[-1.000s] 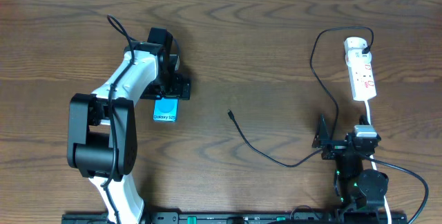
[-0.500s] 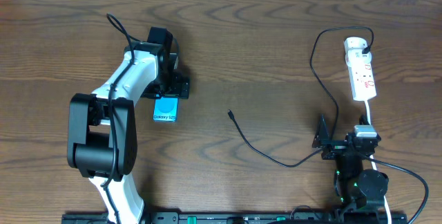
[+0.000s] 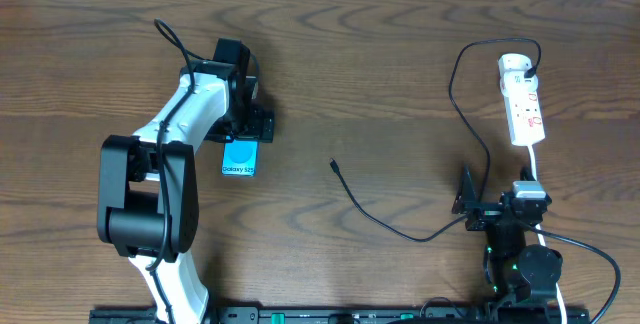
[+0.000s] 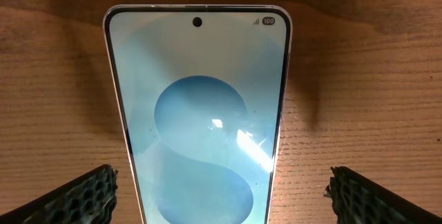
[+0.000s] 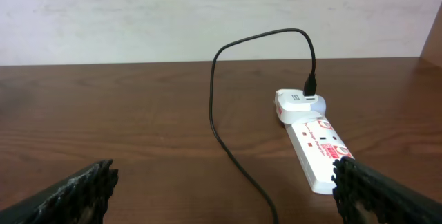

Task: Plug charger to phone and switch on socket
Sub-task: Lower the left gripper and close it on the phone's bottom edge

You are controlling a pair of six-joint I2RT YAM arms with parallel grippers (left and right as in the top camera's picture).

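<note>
Overhead and wrist views of the two-arm workspace. The phone (image 3: pixel 240 156) lies flat and screen-up on the wooden table (image 3: pixel 400 44), left of centre, its "Galaxy S25" label strip toward the near edge. The left gripper (image 4: pixel 221 200) hangs directly over it with its jaws spread wide. In the left wrist view, one textured finger (image 4: pixel 79 196) stands on each side of the handset, with bare wood between, so nothing is gripped. The socket (image 3: pixel 524 109) lies at the far right. The charger (image 3: pixel 390 226) is plugged into the white plug adapter (image 5: pixel 298 105) at the socket's far end. It loops away and trails across the table to its free connector tip (image 3: pixel 334 165), which rests mid-table, well apart from the phone. The right gripper (image 5: pixel 224 193), near the front edge and facing the socket, is likewise fully spread and empty. The switch positions cannot be told.
</note>
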